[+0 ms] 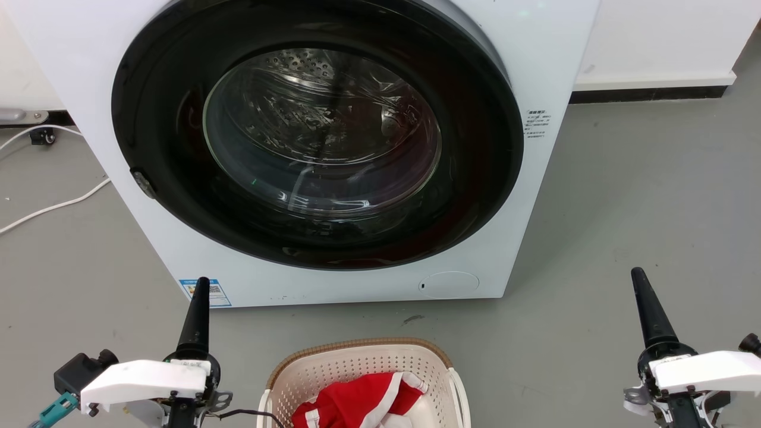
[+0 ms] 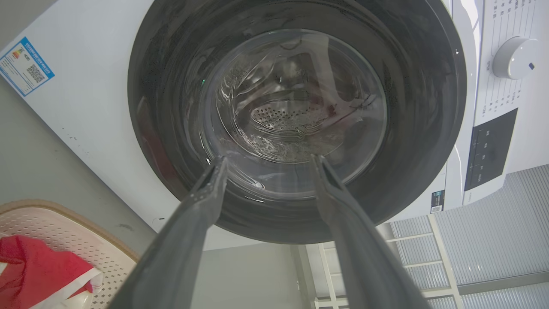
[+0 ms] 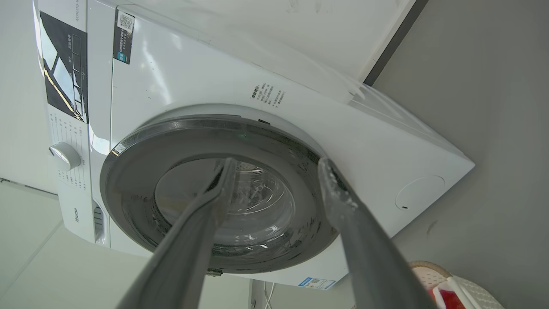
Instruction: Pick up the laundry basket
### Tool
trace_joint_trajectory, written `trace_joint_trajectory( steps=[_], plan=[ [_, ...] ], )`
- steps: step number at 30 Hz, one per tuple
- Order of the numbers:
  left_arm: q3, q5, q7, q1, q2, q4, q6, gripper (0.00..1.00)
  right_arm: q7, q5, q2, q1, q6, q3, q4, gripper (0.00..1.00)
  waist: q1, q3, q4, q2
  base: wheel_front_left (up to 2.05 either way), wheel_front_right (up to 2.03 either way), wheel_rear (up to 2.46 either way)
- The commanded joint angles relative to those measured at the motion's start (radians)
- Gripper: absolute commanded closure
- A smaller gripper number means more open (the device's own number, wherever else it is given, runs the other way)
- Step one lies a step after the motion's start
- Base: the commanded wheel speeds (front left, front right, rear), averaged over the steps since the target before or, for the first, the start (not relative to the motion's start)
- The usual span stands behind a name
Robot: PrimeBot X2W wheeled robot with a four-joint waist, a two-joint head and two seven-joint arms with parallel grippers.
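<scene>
The laundry basket point(image 1: 357, 364) sits on the floor point(image 1: 624, 208) before the washer point(image 1: 333, 286), a garment point(image 1: 357, 401) inside it.

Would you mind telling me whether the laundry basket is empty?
No, a red and white garment lies inside the laundry basket.

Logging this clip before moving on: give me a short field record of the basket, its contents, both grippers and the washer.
laundry basket: on the grey floor before the washer, between both grippers, untouched
contents: red and white garment
left gripper: open, empty, pointing at the washer door
right gripper: open, empty, pointing at the washer door
washer door: closed
task: basket not yet grasped
</scene>
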Motion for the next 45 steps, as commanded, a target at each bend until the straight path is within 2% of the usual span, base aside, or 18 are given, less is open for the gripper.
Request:
trace_joint_trajectory(
  steps=[1, 19, 45],
  plan=[
    [-0.007, 0.065, -0.016, -0.003, 0.004, -0.031, 0.014, 0.0, -0.015, -0.074, -0.003, -0.005, 0.0, 0.007, -0.033, 0.0, 0.0, 0.0, 0.0, 0.0, 0.0, 0.0, 0.0],
    [-0.06, 0.391, -0.079, 0.02, 0.004, -0.064, 0.063, 0.0, -0.079, -0.435, -0.003, 0.028, 0.0, 0.037, -0.073, 0.0, 0.0, 0.001, 0.001, 0.0, 0.0, 0.0, 0.0],
    [-0.088, 0.717, -0.158, 0.042, 0.005, -0.109, 0.082, 0.0, -0.157, -0.785, -0.003, 0.064, 0.0, 0.049, -0.142, 0.0, 0.0, 0.003, 0.001, 0.0, 0.0, 0.0, 0.0]
  ],
)
